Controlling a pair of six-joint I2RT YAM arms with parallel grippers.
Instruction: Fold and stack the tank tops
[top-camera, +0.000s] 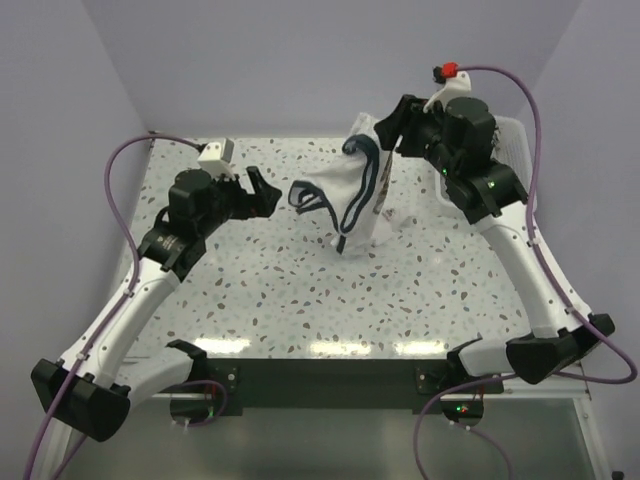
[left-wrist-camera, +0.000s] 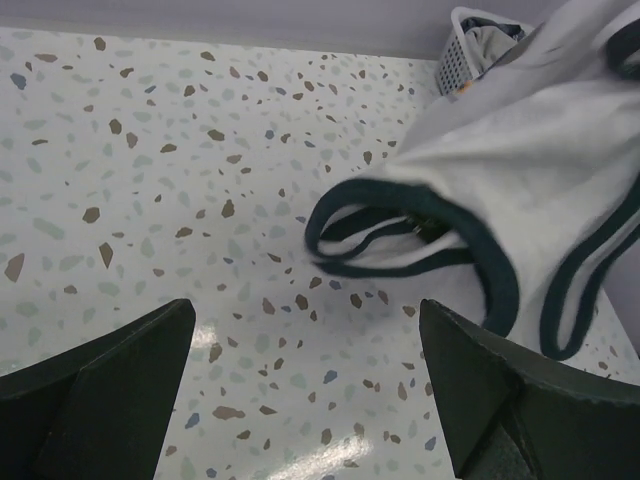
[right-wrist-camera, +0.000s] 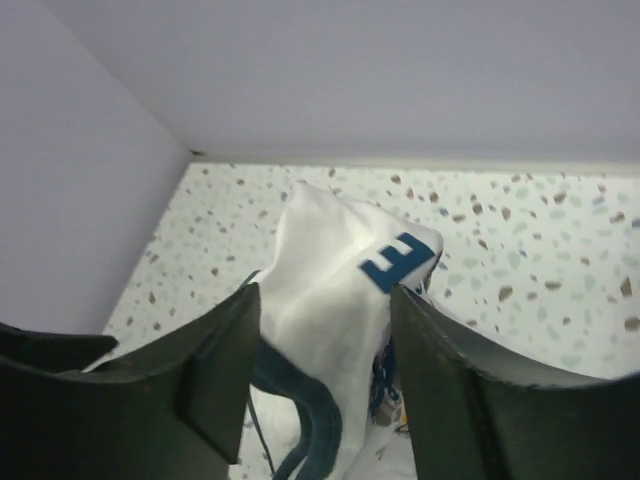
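So, counting: one white tank top (top-camera: 345, 195), one white slatted plastic basket (left-wrist-camera: 455, 55), two grippers. The right gripper (right-wrist-camera: 325, 340) is opening and has just let go of the tank top, which is dropping over the far half of the worktop (top-camera: 300, 300), a bit right of centre. The cloth is soft and droopy, falling in folds. It has dark navy ribbed trim around the neck and armholes that loops out to the left, and a blue block letter shows on the white. The lower end reaches down about to the surface, but I can't tell if it actually touches.

The left gripper (top-camera: 262, 190) is spread wide with nothing in it, just left of the shirt and not touching it.

The basket sits at the far right corner with some grey cloth (left-wrist-camera: 490, 40) stuffed inside, too crumpled to make out its shape. The worktop is speckled terrazzo and a bit glossy.
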